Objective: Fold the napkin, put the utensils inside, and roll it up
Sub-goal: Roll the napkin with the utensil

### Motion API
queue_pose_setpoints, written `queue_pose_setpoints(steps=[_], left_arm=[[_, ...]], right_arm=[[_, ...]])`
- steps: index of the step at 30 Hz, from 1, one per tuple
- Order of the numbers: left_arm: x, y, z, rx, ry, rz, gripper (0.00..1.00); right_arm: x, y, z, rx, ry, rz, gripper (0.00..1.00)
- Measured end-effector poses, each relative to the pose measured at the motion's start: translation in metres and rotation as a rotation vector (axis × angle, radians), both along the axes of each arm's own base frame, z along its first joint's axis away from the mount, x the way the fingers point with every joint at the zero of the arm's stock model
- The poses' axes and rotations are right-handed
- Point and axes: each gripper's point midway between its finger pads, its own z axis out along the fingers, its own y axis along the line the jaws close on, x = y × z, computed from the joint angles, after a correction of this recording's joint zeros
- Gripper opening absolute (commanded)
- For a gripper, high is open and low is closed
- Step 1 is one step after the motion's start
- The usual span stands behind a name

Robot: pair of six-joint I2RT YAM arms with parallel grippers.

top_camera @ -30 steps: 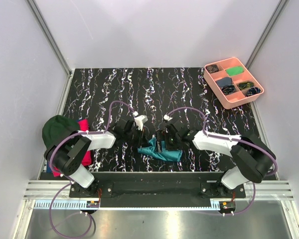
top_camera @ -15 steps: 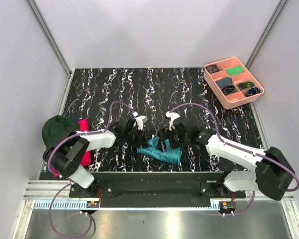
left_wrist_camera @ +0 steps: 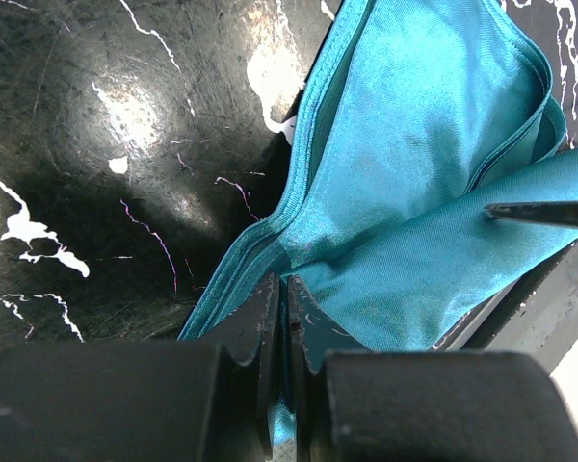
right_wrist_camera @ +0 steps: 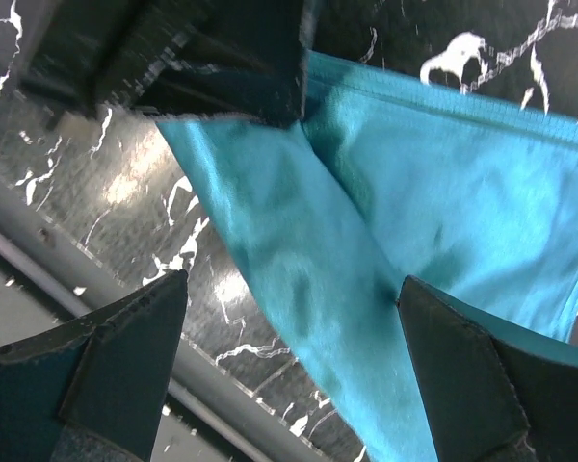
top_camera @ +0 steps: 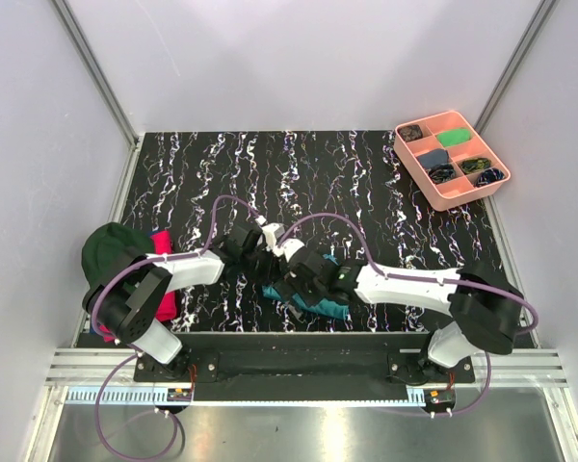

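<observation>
Napkin (left_wrist_camera: pixel 414 144), soft teal square cloth, lies bunched near front edge of black marbled tabletop (top_camera: pixel 366 183). Left pincer (left_wrist_camera: pixel 281 318) pinches its corner, shut tight. Right pincer (right_wrist_camera: pixel 291 289) wide open just above cloth, holding nothing. Cloth runs from left pincer under it.

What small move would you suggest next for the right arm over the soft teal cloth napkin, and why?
Probably lower the right gripper slightly and close it on the soft teal cloth napkin. The left gripper is shut on one edge, and a taut ridge of cloth runs from it; the right one's jaws stand wide open astride that ridge, gripping nothing.
</observation>
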Motion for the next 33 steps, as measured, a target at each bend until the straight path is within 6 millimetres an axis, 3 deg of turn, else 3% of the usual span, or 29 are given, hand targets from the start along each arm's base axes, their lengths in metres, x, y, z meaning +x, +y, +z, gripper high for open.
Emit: queue_pose_setpoints(steps=[5, 10, 22, 26, 31, 33], left_arm=[[0.000, 0.000, 0.000, 0.002, 0.001, 0.000, 0.07], [0.000, 0.001, 0.000, 0.006, 0.005, 0.003, 0.07], [-0.001, -0.001, 0.003, 0.001, 0.047, 0.043, 0.08], [0.000, -0.002, 0.004, -0.004, 0.061, 0.061, 0.12], [0.001, -0.003, 0.006, -0.011, 0.075, 0.084, 0.31], [0.006, -0.005, 0.010, -0.021, 0.073, 0.097, 0.45]], right_arm=[[0.004, 0.011, -0.004, -0.060, -0.067, 0.050, 0.98], [0.001, 0.009, -0.015, -0.098, -0.057, 0.063, 0.94], [-0.007, 0.000, -0.040, -0.139, 0.002, -0.016, 0.63], [-0.005, -0.001, -0.040, -0.138, -0.007, -0.049, 0.52], [-0.002, -0.002, -0.041, -0.137, -0.019, -0.072, 0.41], [-0.001, -0.003, -0.040, -0.131, -0.025, -0.079, 0.40]])
